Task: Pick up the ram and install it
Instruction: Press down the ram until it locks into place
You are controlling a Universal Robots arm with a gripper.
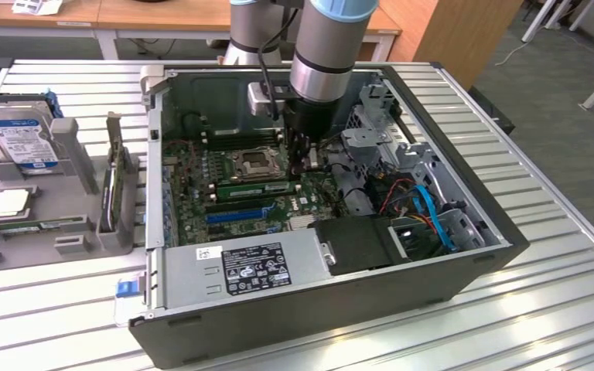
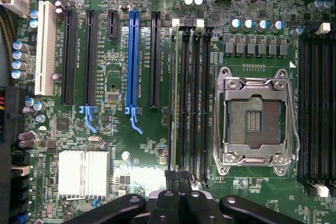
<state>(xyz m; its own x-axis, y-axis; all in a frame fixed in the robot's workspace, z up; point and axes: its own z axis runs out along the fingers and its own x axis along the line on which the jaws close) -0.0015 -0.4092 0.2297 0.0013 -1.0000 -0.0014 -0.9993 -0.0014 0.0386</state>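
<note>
Thin green ram (image 1: 253, 188) seated flat in motherboard slot.

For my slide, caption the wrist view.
Shut claw above the motherboard's memory slots, beside the empty CPU socket.

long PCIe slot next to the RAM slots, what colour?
Black. The long PCIe slot shows best in the wrist view; the PCIe slot beside it is blue.
</note>
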